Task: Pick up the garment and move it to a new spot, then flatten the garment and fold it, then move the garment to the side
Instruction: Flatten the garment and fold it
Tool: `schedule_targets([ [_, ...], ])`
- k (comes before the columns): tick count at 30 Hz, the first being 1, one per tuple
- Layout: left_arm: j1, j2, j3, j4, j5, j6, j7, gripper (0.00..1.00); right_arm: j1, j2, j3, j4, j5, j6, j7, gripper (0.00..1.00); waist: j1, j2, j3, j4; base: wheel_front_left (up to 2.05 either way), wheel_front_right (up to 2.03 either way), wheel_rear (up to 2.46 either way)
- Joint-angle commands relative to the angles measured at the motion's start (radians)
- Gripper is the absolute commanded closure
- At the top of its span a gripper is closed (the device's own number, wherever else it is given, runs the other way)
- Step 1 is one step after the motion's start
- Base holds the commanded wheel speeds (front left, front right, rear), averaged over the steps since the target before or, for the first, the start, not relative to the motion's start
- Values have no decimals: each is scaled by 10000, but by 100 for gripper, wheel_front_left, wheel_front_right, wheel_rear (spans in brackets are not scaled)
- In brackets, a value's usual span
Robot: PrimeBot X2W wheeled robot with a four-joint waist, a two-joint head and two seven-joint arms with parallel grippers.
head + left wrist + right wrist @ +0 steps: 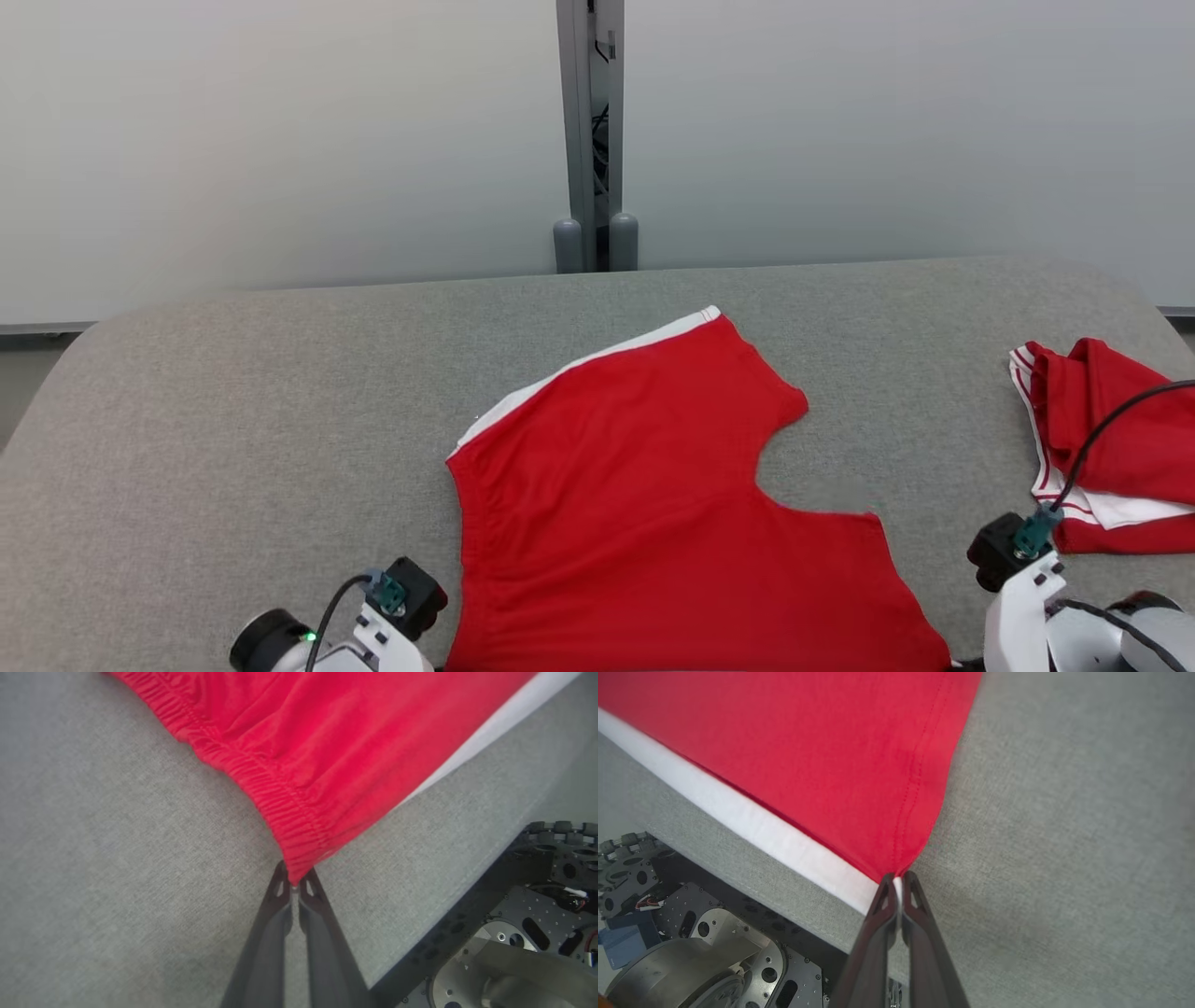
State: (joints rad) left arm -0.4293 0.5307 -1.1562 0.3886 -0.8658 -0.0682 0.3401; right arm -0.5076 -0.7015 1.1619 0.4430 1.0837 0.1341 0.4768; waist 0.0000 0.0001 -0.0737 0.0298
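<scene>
The red cloth shorts (644, 485) lie spread nearly flat on the middle of the grey cloth-covered desk (233, 420), with their near part running off the bottom of the head view. A white stripe (579, 364) edges the far left side, and a curved notch is cut into the right side between the two legs.

In the left wrist view the shorts (327, 742) show a gathered elastic waistband (261, 779) that runs down to a pointed corner. The left claw (293, 884) is pinched tight on that corner, its two dark fingers (266, 952) pressed together with the cloth between the tips.

In the right wrist view the shorts (808, 756) taper to a hem corner where the red cloth meets the white stripe (752, 821). The right claw (899, 882) is clamped on that corner, fingers (924, 952) close together.

The pale wrist of the left arm (373, 635) sits at the lower left of the head view and that of the right arm (1022, 597) at the lower right, one on each side of the shorts.

A second red garment with white stripes (1120, 467) lies crumpled near the desk's right edge, apart from the shorts, with a black cable (1111, 417) crossing in front of it. Both wrist views show the desk's near edge and the robot's dark metal base (523, 933) below it. Behind the desk stand pale wall panels with a grey post (590, 131) between them.
</scene>
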Motion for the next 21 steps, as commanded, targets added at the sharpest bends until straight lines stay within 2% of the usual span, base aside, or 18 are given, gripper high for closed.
schedule_targets([
  [1, 159, 331, 10, 31, -55, 149, 93, 100, 187, -352, -76, 85, 15, -60, 146, 100, 0, -1, -47, 36, 0, 0, 0],
  [8, 865, 1250, -126, -2003, -473, 662, 970, 100, 1120, -1111, -668, -859, 312, -62, 1362, 100, 0, -1, -182, 115, 0, 0, 0],
  [12, 1117, 1602, -79, -2841, -666, 972, 1220, 100, 1547, -1214, -1216, -1385, 181, -62, 1652, 100, 0, -1, -145, 115, 0, 0, 0],
  [16, 1220, 1618, 119, -3258, -956, 1226, 1142, 100, 1875, -1003, -1899, -1762, -121, -60, 1602, 100, 0, -1, -60, 114, 0, 0, 0],
  [21, 1448, 1423, 755, -3575, -2061, 1333, 1017, 100, 2135, -695, -2891, -2064, -439, -54, 1509, 100, 0, -1, 69, 124, 0, 0, 0],
])
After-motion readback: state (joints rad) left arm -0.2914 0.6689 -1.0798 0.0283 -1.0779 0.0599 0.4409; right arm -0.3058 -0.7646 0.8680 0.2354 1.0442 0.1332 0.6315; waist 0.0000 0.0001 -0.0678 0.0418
